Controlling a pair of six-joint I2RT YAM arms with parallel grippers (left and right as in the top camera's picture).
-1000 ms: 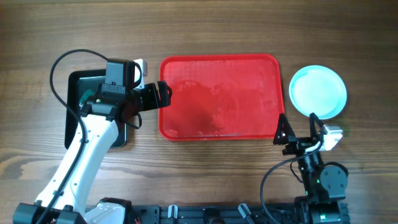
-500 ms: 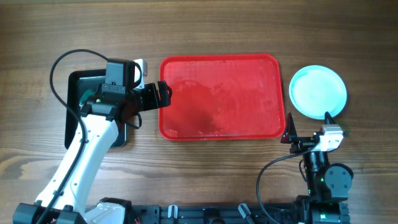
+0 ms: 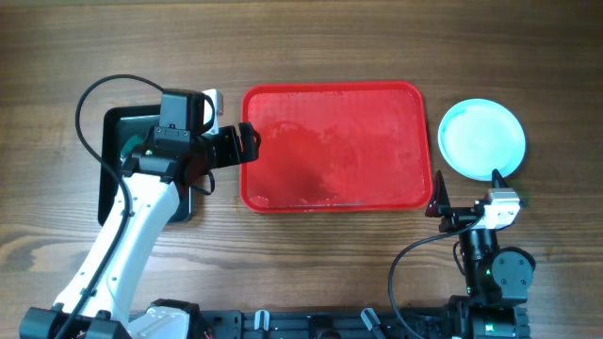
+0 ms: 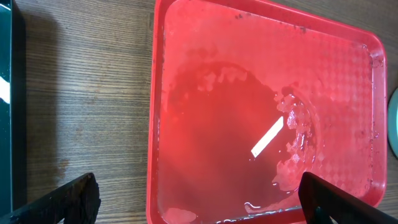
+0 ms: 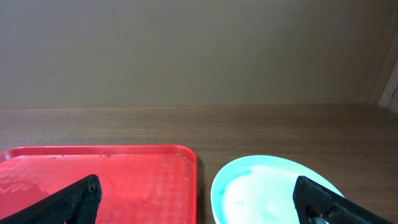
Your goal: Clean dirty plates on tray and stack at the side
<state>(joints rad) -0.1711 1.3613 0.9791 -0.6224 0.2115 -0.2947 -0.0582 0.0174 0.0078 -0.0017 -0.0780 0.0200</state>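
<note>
Count, near to far: two grippers of mine, one red tray point(image 3: 377, 122), one black tray point(image 3: 111, 184), one pale blue plate point(image 3: 481, 138) showing its face. I cannot tell whether more plates lie beneath it.
My right gripper point(image 3: 467, 188): nearest, low on the right, over the bare wooden table point(image 3: 330, 47) just near of the red tray's near right corner. My fingers point(image 5: 71, 199) are spread wide and hold nothing.
My left gripper point(image 4: 198, 186): over the red tray's left edge, its arm crossing the black tray. These fingers are wide apart and empty as well.
Red tray, place: middle of the table, between the black tray on the left and the plate on the right, touching neither.
Red tray, look: glossy red plastic, rounded corners, raised rim and a fine dimpled floor. A thin film of water with ragged edges lies on it, a bright streak of light reflects off it, and a few dark specks sit by the far rim. No plate is on it.
Red tray, axis: the long side runs left to right, the short sides face the black tray and the plate, and it sits square to the table edge.
Plate, place and look: far right, beside the tray's far right corner and apart from it. It is round, with a pale centre and a turquoise rim.
</note>
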